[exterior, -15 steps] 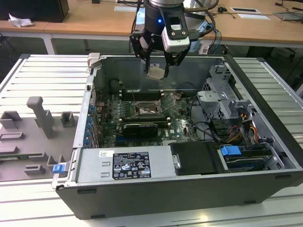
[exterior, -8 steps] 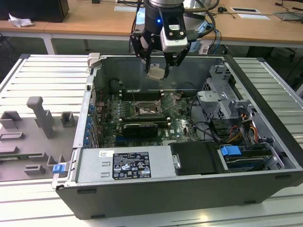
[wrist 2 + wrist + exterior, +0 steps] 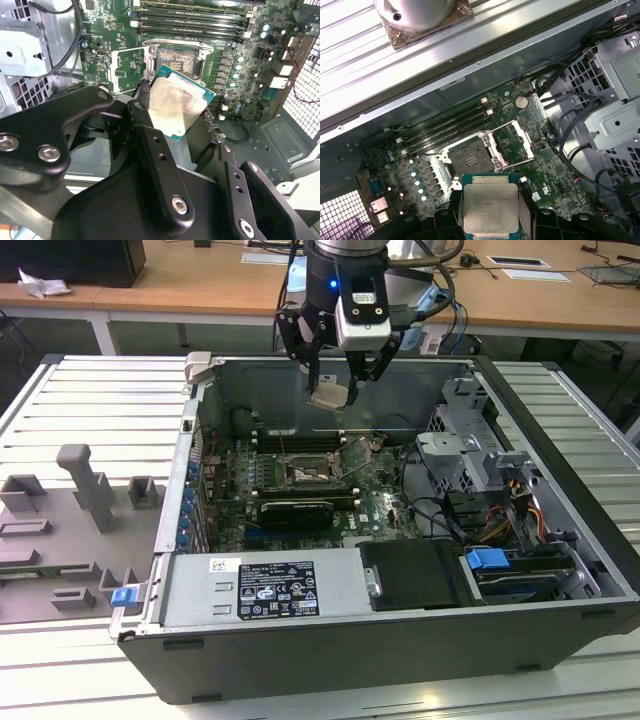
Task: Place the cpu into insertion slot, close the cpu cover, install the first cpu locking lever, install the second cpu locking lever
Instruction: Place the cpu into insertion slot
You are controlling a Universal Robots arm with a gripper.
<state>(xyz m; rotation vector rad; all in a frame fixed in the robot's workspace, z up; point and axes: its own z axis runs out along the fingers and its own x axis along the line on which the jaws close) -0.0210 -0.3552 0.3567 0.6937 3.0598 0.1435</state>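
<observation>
In the exterior view, the gripper (image 3: 333,390) hung over the open computer case (image 3: 420,645), near the case's far wall. Its two fingers were closed part-way on the cpu (image 3: 329,396), which it held by opposite edges, tilted, well above the green motherboard (image 3: 378,506). The insertion slot (image 3: 304,476) lay below, toward the board's middle, with nothing in it. The cpu cover (image 3: 362,454) stood swung up at the slot's edge on the exterior view's right.

In the second wrist view, the black fingers (image 3: 146,125) pinched the cpu (image 3: 176,107) on either side, its pale metal face toward the camera and its green rim showing. Beyond it the insertion slot (image 3: 175,62) was bare, its dark contact field exposed. The cpu cover (image 3: 124,70) was folded away from the slot, over the board beside it.

In the first wrist view, the cpu (image 3: 490,205) sat square between the fingers, clear of the board. The insertion slot (image 3: 469,160) was open and unfilled, and the cpu cover (image 3: 514,142) was hinged back from it.

By my judgement, the task stood at its first step: the chip was in hand and over the board but not seated. The cover had not been closed, and both locking steps remained undone.
</observation>
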